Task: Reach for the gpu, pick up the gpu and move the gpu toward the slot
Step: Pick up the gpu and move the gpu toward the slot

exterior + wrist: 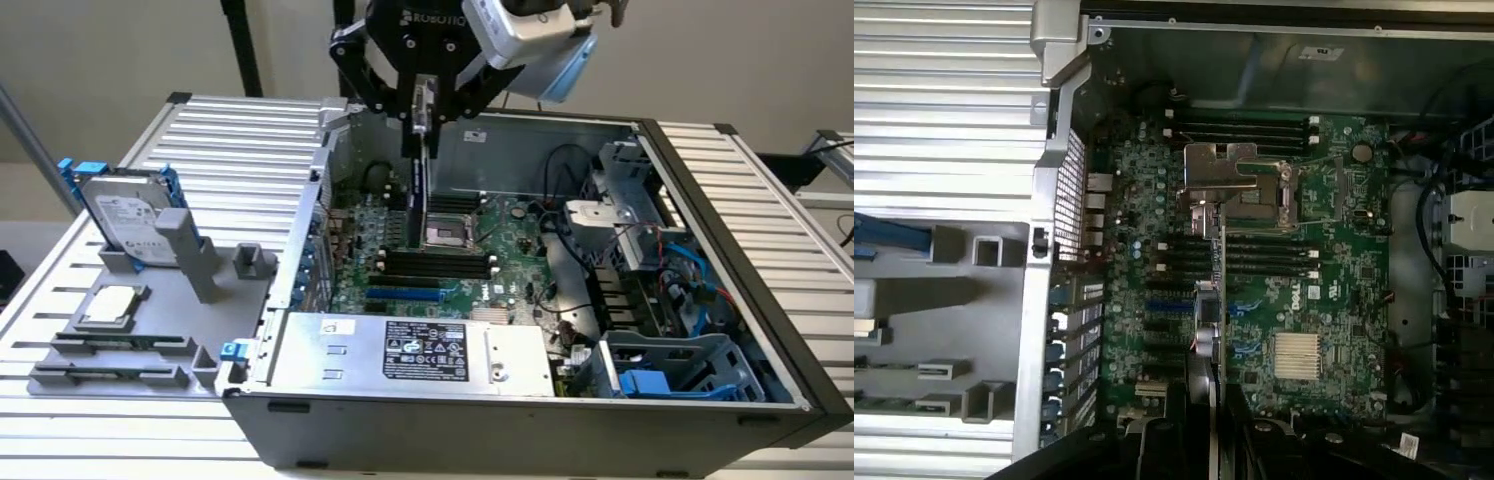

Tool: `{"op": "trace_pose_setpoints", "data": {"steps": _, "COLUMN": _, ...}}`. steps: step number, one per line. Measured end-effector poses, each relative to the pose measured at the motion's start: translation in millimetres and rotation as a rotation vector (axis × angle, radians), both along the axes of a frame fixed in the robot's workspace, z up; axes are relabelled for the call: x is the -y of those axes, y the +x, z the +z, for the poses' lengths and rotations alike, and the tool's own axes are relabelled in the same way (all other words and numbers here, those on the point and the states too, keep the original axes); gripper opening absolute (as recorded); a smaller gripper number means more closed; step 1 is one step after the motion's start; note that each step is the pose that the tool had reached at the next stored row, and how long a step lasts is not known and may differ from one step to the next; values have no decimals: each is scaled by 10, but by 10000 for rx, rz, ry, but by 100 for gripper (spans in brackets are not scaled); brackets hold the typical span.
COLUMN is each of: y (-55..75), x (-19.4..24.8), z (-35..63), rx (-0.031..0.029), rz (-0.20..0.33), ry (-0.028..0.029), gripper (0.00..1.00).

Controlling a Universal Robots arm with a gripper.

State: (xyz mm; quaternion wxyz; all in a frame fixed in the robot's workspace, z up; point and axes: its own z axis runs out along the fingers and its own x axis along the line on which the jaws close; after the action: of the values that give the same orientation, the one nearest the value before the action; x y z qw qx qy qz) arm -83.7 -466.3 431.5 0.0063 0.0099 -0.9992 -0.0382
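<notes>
The gpu [426, 165] hung edge-on in the upper middle of the exterior view, a thin dark blade standing upright, its top end pinched in the claw [423, 110]. In the wrist view the gpu [1220, 300] ran as a narrow vertical strip with a silver bracket at its far end.

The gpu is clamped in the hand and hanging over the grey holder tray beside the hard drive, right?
Not quite. The gpu is clamped in the hand, but it hangs over the open computer case, above the motherboard, not over the grey holder tray. The exterior view shows this; the hard drive stands off toward that view's left.
</notes>
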Motion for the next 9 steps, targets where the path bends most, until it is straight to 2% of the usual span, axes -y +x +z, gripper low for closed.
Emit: {"op": "trace_pose_setpoints", "data": {"steps": 9, "y": 408, "x": -49, "z": -121, "rx": -34, "rz": -1, "ry": 1, "gripper": 26}}
